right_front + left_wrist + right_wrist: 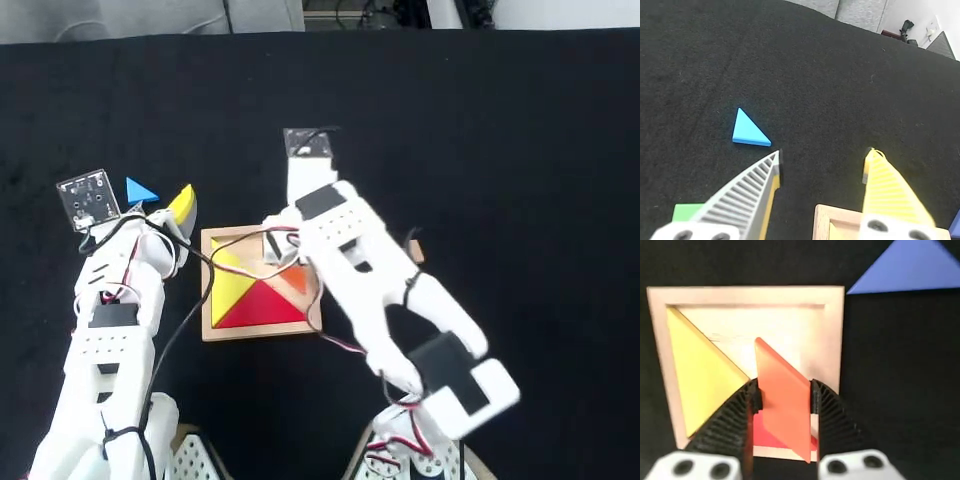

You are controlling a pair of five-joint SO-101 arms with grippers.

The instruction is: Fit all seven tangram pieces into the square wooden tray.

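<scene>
The orange parallelogram (780,372) is gripped across its width by your right claw (784,390), which is clenched on it and hangs over the square wooden tray (745,294). Beneath the fingertips the red triangle (765,435) lies flat in the tray, and the yellow triangle (700,370) sits seated off to one side of the claw. By my reading you are on the placing step, with two of the seven pieces in. Next, square the parallelogram's slanted edge to the triangles, lower it flat onto the bare bed along the tray's right wall, then let go. A large blue triangle (910,267) waits outside the tray, beyond the claw. Your left claw (822,167) is spread and empty over the cloth, a small blue triangle (747,131) just ahead of one fingertip and a green piece (685,211) back beside its base.
</scene>
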